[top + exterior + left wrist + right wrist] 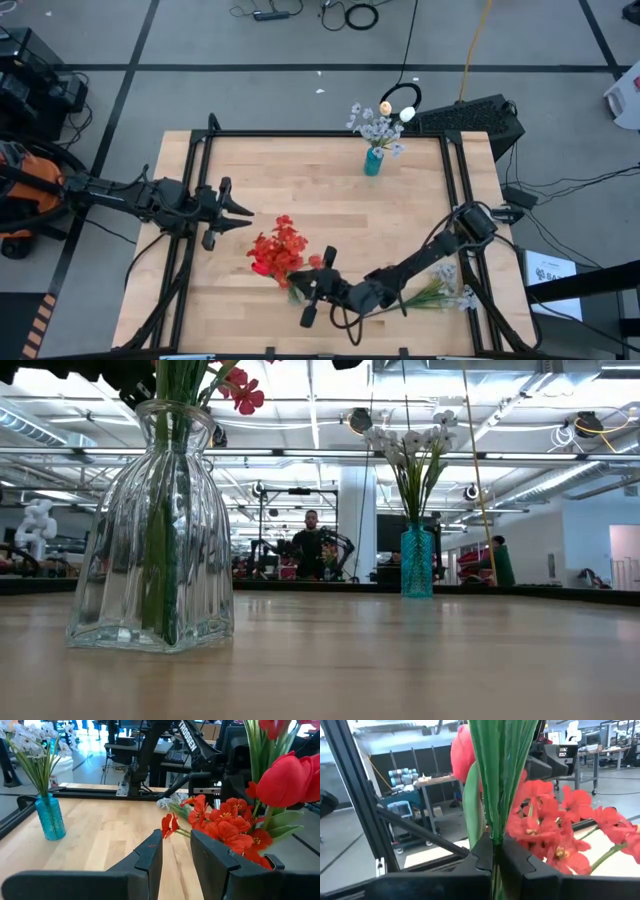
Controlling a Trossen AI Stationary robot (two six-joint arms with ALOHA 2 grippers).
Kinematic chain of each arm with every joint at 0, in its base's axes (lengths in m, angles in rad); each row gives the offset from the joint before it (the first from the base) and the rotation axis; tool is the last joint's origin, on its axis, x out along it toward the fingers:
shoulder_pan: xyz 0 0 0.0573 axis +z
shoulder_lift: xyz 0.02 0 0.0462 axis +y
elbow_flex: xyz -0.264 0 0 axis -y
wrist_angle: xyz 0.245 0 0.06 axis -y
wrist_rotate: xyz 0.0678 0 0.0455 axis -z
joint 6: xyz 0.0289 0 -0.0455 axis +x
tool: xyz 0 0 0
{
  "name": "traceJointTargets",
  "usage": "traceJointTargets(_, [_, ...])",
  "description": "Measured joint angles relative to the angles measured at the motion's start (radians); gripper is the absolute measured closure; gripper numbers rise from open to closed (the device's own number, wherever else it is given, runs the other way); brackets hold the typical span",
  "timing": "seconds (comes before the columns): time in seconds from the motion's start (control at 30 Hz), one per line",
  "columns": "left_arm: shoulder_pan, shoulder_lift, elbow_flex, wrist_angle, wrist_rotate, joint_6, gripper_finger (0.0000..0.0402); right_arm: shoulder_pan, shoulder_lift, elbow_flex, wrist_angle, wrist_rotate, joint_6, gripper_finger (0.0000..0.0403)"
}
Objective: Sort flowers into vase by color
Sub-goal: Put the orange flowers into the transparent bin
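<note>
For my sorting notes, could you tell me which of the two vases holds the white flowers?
The small teal vase at the table's far edge holds the white flowers; the clear ribbed glass vase holds the red ones.

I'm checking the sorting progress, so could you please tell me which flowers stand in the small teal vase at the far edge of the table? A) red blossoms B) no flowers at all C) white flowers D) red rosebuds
C: the teal vase holds white flowers, also seen in the low view, while the red flowers are gathered at the clear glass vase nearer the front.
</note>
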Motion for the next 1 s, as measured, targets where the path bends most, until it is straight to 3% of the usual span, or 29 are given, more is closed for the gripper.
traceJointTargets(0.43, [0.0, 0.0, 0.0, 0.0, 0.001, -0.001, 0.0295, 0.019, 0.002, 0.0, -0.114, 0.029, 0.029, 0.0399])
traceJointTargets(0.73, [0.0, 0.0, 0.0, 0.003, 0.0, -0.023, 0.0295, 0.019, 0.059, -0.03, 0.005, 0.024, 0.019, 0.0399])
traceJointTargets(1.0, [0.0, 0.0, 0.0, 0.004, -0.002, -0.024, 0.0295, 0.021, 0.056, -0.034, -0.027, 0.025, 0.026, 0.0374])
